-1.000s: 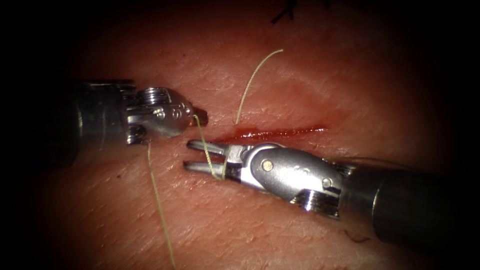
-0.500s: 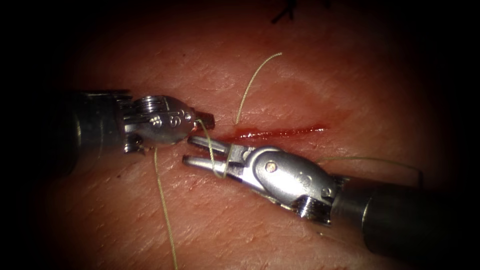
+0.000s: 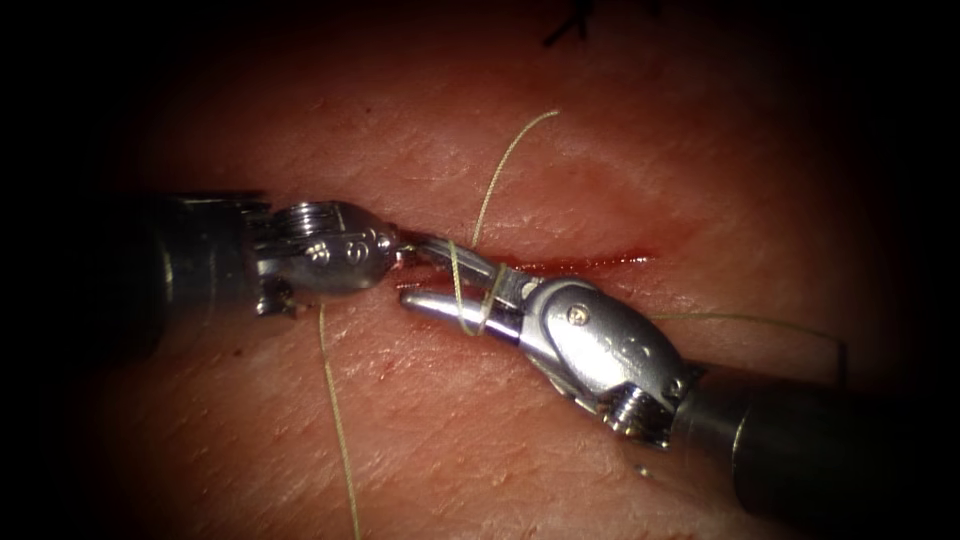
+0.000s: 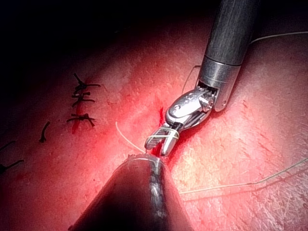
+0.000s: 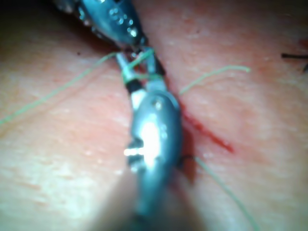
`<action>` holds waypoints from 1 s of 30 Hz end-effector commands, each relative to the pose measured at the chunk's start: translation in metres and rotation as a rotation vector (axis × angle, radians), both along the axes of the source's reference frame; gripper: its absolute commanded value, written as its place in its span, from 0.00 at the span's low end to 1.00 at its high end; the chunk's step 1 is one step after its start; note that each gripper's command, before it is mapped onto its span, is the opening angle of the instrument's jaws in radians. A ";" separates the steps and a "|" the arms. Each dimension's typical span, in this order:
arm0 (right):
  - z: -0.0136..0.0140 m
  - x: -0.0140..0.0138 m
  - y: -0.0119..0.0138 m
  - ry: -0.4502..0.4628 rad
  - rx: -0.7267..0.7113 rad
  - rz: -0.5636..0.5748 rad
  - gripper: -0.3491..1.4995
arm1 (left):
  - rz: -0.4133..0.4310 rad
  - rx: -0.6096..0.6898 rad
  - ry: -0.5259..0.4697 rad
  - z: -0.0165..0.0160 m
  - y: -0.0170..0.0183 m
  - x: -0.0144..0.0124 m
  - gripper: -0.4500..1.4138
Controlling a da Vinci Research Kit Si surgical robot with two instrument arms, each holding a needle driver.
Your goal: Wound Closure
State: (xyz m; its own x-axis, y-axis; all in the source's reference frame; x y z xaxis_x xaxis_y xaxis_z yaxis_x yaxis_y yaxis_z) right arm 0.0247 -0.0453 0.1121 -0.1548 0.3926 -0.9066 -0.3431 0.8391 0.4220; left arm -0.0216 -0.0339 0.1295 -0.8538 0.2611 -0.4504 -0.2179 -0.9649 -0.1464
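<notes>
The silver right tool (image 3: 425, 272) stood open, pale yellow thread (image 3: 465, 300) looped round its jaws; the silver left tool (image 3: 400, 245) clenched that thread above the pink tissue (image 3: 500, 440)

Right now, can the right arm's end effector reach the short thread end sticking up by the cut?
Probably yes. The right end effector is open, thread looped round it, close beside the short thread end with nothing between. The left end effector holds the thread.
</notes>
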 end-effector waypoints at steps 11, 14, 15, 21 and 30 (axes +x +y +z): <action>0.0007 0.0006 0.0005 0.039 0.074 0.068 0.73 | -0.009 0.001 -0.030 0.0010 -0.0010 -0.0010 0.00; 0.0006 0.0005 0.0006 0.044 0.073 0.071 0.72 | -0.007 0.001 -0.032 0.0011 -0.0012 -0.0009 0.00; 0.0006 0.0004 0.0007 0.048 0.079 0.072 0.71 | 0.000 -0.001 -0.034 0.0011 -0.0012 -0.0008 0.00; 0.0007 0.0000 0.0010 0.067 0.088 0.082 0.67 | 0.005 -0.004 -0.048 0.0014 -0.0014 -0.0007 0.00; 0.0015 -0.0011 0.0019 0.032 0.119 0.149 0.52 | 0.006 -0.018 -0.067 0.0025 -0.0018 -0.0008 0.00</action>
State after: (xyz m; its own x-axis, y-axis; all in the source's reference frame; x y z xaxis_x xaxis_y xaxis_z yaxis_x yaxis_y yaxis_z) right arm 0.0230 -0.0435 0.1130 -0.2454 0.4732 -0.8461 -0.4521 0.7162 0.5316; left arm -0.0219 -0.0357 0.1314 -0.8224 0.2485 -0.5117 -0.2034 -0.9685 -0.1435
